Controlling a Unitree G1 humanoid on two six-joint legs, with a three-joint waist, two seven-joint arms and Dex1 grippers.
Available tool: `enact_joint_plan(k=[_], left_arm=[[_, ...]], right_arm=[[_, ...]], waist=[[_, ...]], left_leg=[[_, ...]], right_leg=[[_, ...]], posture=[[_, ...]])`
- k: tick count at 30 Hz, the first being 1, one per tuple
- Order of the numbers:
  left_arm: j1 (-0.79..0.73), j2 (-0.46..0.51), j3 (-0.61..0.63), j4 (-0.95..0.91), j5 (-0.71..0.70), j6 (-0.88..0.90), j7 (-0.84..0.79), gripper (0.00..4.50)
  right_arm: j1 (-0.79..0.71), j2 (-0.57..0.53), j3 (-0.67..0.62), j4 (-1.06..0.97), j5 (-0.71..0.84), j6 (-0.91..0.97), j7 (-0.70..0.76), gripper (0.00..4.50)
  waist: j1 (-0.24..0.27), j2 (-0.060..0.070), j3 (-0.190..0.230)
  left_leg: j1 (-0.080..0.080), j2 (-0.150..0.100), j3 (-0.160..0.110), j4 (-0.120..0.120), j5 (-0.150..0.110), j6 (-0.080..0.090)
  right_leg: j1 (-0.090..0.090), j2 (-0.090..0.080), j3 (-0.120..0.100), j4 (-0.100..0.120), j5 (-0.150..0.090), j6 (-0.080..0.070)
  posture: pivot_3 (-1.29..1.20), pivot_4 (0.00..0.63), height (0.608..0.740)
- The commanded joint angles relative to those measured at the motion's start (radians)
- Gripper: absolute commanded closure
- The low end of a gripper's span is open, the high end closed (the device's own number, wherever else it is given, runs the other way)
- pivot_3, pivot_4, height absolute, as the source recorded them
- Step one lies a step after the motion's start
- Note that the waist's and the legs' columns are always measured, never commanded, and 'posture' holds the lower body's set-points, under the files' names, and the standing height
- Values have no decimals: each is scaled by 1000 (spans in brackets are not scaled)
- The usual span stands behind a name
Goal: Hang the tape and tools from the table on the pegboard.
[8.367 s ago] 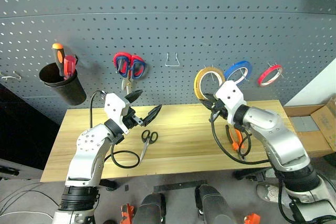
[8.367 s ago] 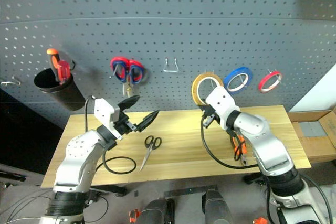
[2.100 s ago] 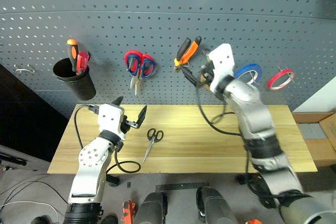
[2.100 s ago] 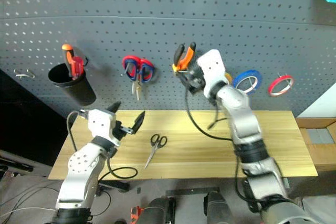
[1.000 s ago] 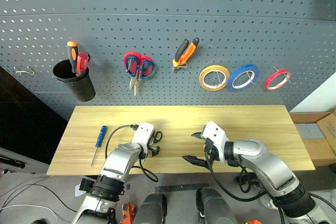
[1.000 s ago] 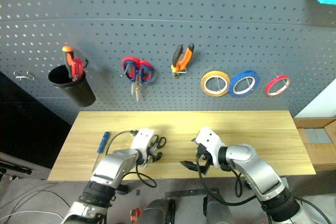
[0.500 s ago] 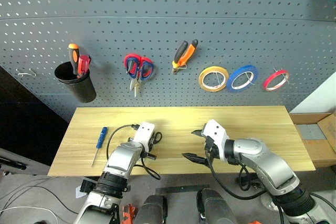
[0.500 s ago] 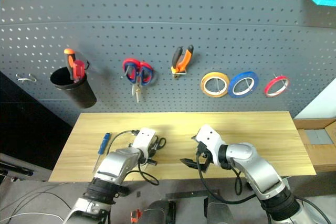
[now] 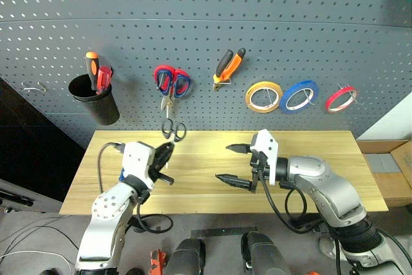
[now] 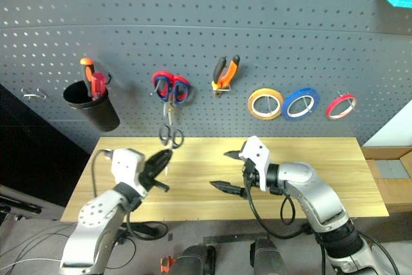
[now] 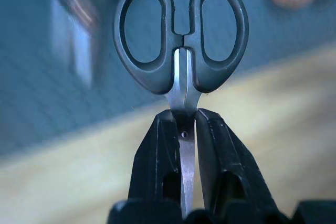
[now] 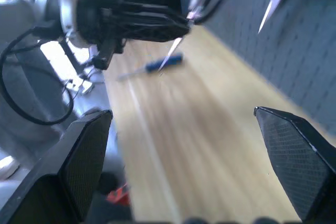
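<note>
The small black-handled scissors [image 11: 181, 38] are off the surface [image 9: 309, 152], clamped by the blades in the left gripper's [image 9: 165, 152] jaws, handles up towards the pegboard [image 9: 193, 17]. Yellow tape [image 9: 262, 96] and orange-and-black pliers [image 9: 228, 66] already hang there. The blue-handled screwdriver [image 12: 157, 67] lies at the surface's left end, so two tools appear left. The right gripper [image 9: 235, 164] hovers mid-surface, jaws wide apart, empty

Blue-handled screwdriver [image 12: 163, 65] blurred; mostly hidden behind left arm
</note>
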Motion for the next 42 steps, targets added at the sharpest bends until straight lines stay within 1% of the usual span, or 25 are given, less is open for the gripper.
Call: enact_joint_plan(k=[1,5,9,13,22,25,29,35,38,42], left_arm=[[-23,-11,14,18,48,-144,44,4333],[-91,-16,27,57,76,-207,95,4333],[-127,-4,12,92,95,-200,106,4333],[-158,-13,-9,101,90,-188,107,4333],[-229,-30,-33,170,126,-224,144,4333],[-263,-49,-26,179,108,-213,163,4333],[-283,-50,-36,182,115,-212,159,4333],[-293,-43,-50,195,131,-166,161,4333],[-317,-40,-67,249,161,-147,174,4333],[-411,-41,-86,393,200,-154,196,4333]], right_arm=[[-71,31,-27,-13,6,-52,-16,0],[-115,39,-33,10,7,-68,-11,0],[-129,40,-25,26,0,-87,-6,0],[-136,45,-26,29,2,-91,-12,0],[-128,44,-20,13,-6,-90,-22,0],[-127,44,-19,11,-7,-90,-25,0],[-129,45,-19,8,-7,-90,-28,0],[-133,43,-18,-1,-6,-87,-32,0],[-139,43,-17,1,-5,-87,-33,0],[-146,46,-14,10,-5,-91,-31,0]], waist=[[0,-1,-1],[5,-3,-2],[6,-4,-4],[3,-4,-5],[-1,-5,-6],[0,-6,-7],[-2,-7,-8],[-2,-7,-8],[-2,-7,-8],[0,-7,-9]], left_leg=[[0,0,0,0,0,0],[0,0,0,0,0,0],[0,-1,0,0,0,0],[0,-1,0,0,0,0],[0,-1,0,0,0,0],[0,-1,0,0,0,0],[0,-1,1,1,0,0],[0,-1,1,1,0,0],[0,-1,1,1,0,0],[1,-1,0,1,0,0]], right_leg=[[0,0,0,0,0,0],[0,0,-3,1,0,0],[0,0,-4,2,0,0],[-1,1,-5,2,0,0],[-1,1,-4,2,0,0],[-1,1,-4,2,0,0],[-1,1,-4,2,1,0],[-1,2,-4,3,1,0],[-1,2,-4,3,1,0],[0,4,-4,3,1,0]], posture=[[-38,156,740],[-30,147,740],[-29,142,740],[-32,138,740],[-50,131,740],[-54,131,740],[-59,132,740],[-59,133,740],[-50,134,740],[-47,134,740]])
